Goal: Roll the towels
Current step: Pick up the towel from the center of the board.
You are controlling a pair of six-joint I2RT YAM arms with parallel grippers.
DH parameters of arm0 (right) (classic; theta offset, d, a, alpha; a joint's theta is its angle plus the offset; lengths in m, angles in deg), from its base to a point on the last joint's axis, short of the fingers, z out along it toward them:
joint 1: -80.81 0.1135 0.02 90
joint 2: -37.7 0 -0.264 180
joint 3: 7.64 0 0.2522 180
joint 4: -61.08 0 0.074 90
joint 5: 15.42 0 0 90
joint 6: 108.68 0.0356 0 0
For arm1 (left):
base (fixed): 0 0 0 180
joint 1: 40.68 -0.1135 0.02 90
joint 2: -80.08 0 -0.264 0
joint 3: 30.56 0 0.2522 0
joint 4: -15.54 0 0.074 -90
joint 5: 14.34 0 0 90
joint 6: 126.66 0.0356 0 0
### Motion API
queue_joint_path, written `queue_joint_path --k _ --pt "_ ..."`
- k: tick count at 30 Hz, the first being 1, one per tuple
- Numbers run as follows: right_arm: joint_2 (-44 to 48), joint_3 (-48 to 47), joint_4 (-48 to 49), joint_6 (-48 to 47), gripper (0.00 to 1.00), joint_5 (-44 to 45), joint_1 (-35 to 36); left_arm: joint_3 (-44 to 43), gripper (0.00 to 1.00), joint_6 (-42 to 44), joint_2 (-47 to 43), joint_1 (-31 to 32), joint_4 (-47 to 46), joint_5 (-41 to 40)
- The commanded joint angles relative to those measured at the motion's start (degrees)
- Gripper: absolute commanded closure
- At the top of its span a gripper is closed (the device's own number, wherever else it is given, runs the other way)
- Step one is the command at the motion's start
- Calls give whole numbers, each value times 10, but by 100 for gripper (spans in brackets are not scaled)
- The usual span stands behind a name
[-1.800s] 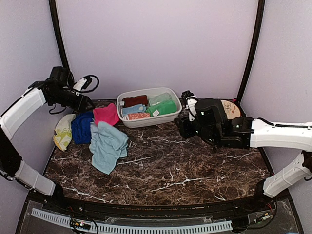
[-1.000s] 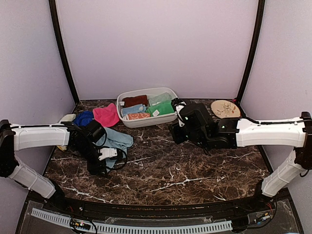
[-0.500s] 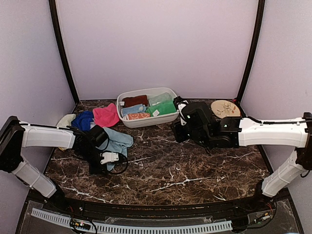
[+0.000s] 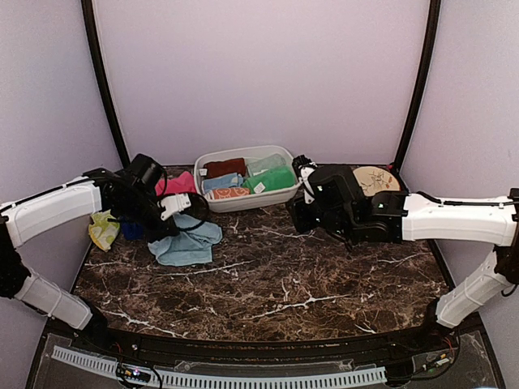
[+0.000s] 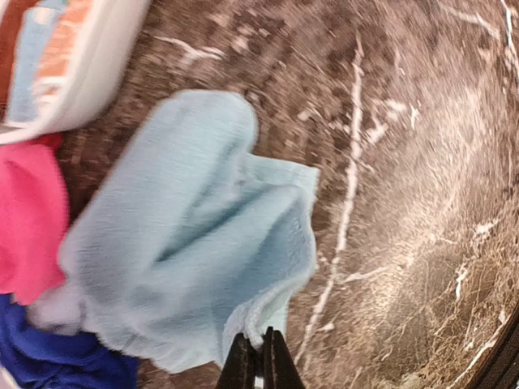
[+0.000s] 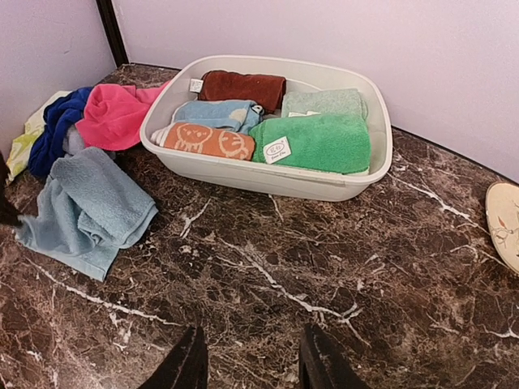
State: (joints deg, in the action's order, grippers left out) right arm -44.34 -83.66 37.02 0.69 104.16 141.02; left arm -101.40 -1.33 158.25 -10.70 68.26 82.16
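- A white rectangular plastic tub (image 4: 251,200) is sitting at the back of the table, just short of the rear wall, its long side turned slightly off square; the right wrist view is showing its smooth outer wall (image 6: 268,180).
- A round tan patterned plate (image 4: 377,178) is lying flat near the back right corner, well apart from the tub, and is only partly showing.
- A dark brown marble table (image 4: 284,275) with white veins is filling the floor of the enclosure.
- A pale lilac wall (image 4: 259,73) is closing in the scene, with two black poles (image 4: 101,77) rising at its rear corners.
- A white slotted strip (image 4: 219,379) is running along the near edge.
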Motion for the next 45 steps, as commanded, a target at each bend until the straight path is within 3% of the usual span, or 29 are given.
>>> queue_joint_path --k 1,7,10,14,24,30,39,45 --pt "11 -11 31 -10 61 -16 -4 -112 100 -1 -46 -19 84 -20" --pt "-12 -23 92 -54 43 -83 -2 -282 100 6 -58 -19 150 -69" --pt "-38 -34 136 -95 32 -124 8 -323 100 18 -74 -19 163 -94" --pt "-107 -98 192 -172 29 -193 22 -343 100 39 -104 -19 174 -116" --pt "-373 -366 139 -199 31 -262 27 -344 100 36 -128 -19 198 -144" --pt "-421 -389 159 -221 28 -297 55 -340 100 36 -130 -19 200 -147" --pt "-520 -483 158 -232 29 -197 61 -340 100 33 -132 -19 201 -144" --pt "-590 -563 155 -224 47 -88 55 -345 100 31 -138 -19 205 -147"
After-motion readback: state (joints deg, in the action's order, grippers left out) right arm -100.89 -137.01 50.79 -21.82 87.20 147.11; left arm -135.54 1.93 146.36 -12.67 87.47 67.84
